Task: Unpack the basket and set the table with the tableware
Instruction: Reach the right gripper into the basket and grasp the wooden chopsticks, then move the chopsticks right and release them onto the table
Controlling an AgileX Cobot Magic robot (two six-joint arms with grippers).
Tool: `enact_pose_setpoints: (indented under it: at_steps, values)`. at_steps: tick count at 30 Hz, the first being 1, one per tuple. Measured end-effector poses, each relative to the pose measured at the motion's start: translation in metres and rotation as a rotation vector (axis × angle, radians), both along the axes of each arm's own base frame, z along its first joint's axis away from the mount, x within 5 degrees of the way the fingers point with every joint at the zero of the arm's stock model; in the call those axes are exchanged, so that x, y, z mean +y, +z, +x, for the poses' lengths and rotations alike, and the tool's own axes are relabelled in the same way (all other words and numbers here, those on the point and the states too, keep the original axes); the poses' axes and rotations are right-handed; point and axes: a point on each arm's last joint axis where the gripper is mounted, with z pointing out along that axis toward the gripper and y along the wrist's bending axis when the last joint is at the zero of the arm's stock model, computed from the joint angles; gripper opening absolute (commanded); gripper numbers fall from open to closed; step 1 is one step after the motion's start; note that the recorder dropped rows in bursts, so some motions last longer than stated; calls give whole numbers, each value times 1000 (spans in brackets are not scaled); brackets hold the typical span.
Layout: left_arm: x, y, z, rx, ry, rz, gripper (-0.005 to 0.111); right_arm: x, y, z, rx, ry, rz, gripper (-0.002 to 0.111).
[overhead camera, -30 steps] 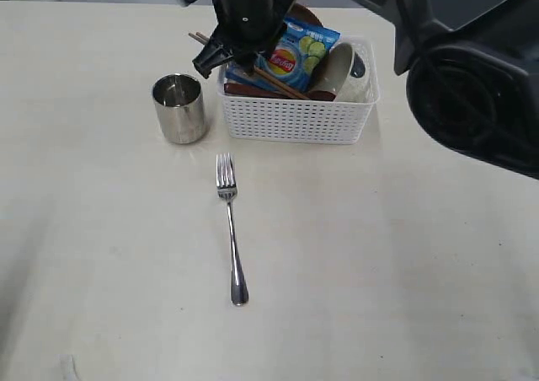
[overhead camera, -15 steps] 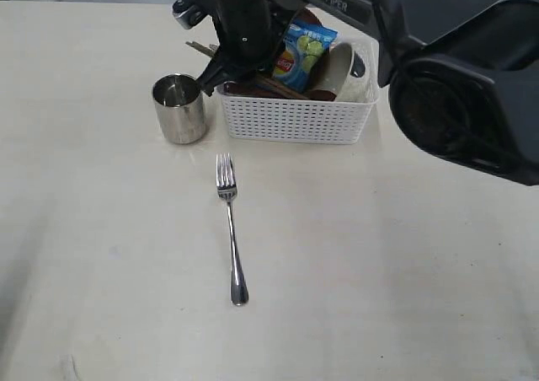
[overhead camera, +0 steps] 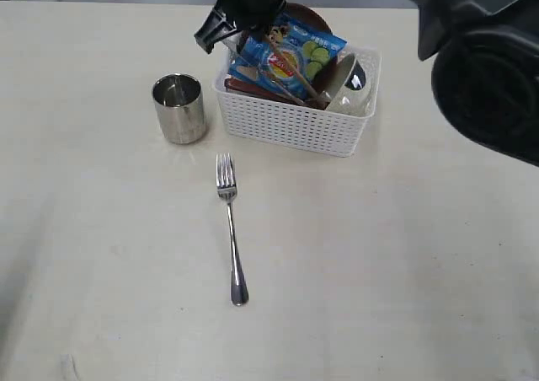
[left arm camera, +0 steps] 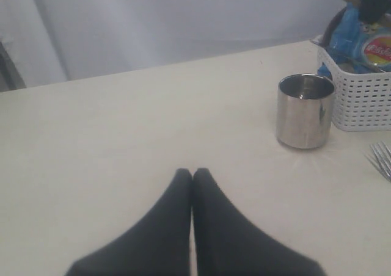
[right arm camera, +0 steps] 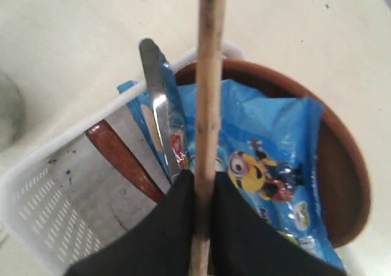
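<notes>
1. Over the basket's [overhead camera: 295, 126] ten-o'clock corner, in the exterior view, the right gripper [overhead camera: 253, 18] pinches a chopstick [overhead camera: 295, 69] that slants across the packet [overhead camera: 296, 48] toward the bowl [overhead camera: 341, 77]. The cup [overhead camera: 178, 109] stands at nine o'clock of the basket and the fork [overhead camera: 230, 229] at seven o'clock, both on the table [overhead camera: 379, 263].
2. Left wrist view: the left gripper [left arm camera: 192, 178] is held well above bare table, fingers pressed together on nothing, well apart from cup [left arm camera: 304, 111] and basket [left arm camera: 360, 96].
3. Right wrist view: the right gripper [right arm camera: 200, 183] is clamped on the chopstick [right arm camera: 208, 74], which sits above the knife [right arm camera: 156, 99], spoon [right arm camera: 122, 160], packet [right arm camera: 269, 141] and plate [right arm camera: 345, 166]. Whether a second stick is caught too, I cannot tell.
4. Judged: the stick is light, stiff and smooth, so it may pivot or slide in a narrow pinch. A hold nearer its middle should steady it, and lifting it clear avoids dragging the soft packet.
</notes>
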Motion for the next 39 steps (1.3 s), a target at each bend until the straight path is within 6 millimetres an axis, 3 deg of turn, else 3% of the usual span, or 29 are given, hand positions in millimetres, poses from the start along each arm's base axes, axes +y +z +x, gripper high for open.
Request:
enact_pose_setpoints:
  at_steps: [10, 16, 23, 28, 32, 35, 39]
  values:
    - [0, 0, 0, 0, 0, 0, 0, -31, 107, -24, -203, -67, 127, 0]
    - [0, 0, 0, 0, 0, 0, 0, -79, 133, -30, -226, -200, 169, 0]
    - [0, 0, 0, 0, 0, 0, 0, -165, 113, -48, -107, -444, 126, 0]
    - [0, 0, 0, 0, 0, 0, 0, -229, 67, -63, 95, -650, 119, 0]
    - [0, 0, 0, 0, 0, 0, 0, -250, 14, -78, 317, -714, 97, 0]
    - [0, 0, 0, 0, 0, 0, 0, -251, -28, -94, 469, -715, 65, 0]
    - [0, 0, 0, 0, 0, 0, 0, -248, -62, -101, 528, -709, 83, 0]
